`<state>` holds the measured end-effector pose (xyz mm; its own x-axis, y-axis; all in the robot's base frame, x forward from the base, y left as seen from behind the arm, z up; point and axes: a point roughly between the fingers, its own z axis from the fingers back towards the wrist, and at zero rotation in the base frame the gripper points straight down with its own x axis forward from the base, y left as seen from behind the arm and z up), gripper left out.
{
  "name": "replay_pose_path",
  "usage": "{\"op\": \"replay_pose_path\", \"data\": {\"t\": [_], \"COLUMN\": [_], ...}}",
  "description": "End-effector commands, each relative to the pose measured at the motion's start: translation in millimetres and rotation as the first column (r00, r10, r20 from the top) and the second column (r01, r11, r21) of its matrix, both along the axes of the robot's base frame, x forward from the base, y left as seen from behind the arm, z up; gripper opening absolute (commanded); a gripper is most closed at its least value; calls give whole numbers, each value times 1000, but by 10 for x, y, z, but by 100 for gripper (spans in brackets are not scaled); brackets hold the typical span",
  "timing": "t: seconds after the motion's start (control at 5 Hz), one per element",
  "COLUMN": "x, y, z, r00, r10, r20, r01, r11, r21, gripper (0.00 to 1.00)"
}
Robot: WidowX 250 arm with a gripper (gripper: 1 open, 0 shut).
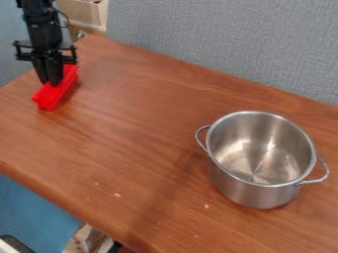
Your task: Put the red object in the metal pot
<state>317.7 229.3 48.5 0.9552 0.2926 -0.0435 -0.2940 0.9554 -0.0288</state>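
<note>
The red object is a small bright red block lying on the wooden table at the far left. My gripper stands upright over its middle, and the black fingers are drawn together on the block. The block still rests on the table. The metal pot is a shiny round steel pot with two small side handles. It stands upright and empty at the right of the table, far from the gripper.
The wooden table runs diagonally, with its front edge at the lower left. A grey-blue wall stands behind it. A beige box-like part sits behind the arm at the top left.
</note>
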Motion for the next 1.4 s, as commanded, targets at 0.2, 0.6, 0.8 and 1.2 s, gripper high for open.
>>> {"op": "replay_pose_path", "data": {"t": [0.2,0.6,0.8,1.2], "x": [199,245,246,152], "y": [-425,-823,-1116,-1963], "z": [783,1179,1354,1536], "r00": [987,967,948,878], "r10": [-96,-182,-243,-417], "r20": [126,179,205,236], "r01": [93,185,250,438], "r11": [995,983,968,898], "r21": [25,0,-13,-42], "gripper": [0,0,0,0]}}
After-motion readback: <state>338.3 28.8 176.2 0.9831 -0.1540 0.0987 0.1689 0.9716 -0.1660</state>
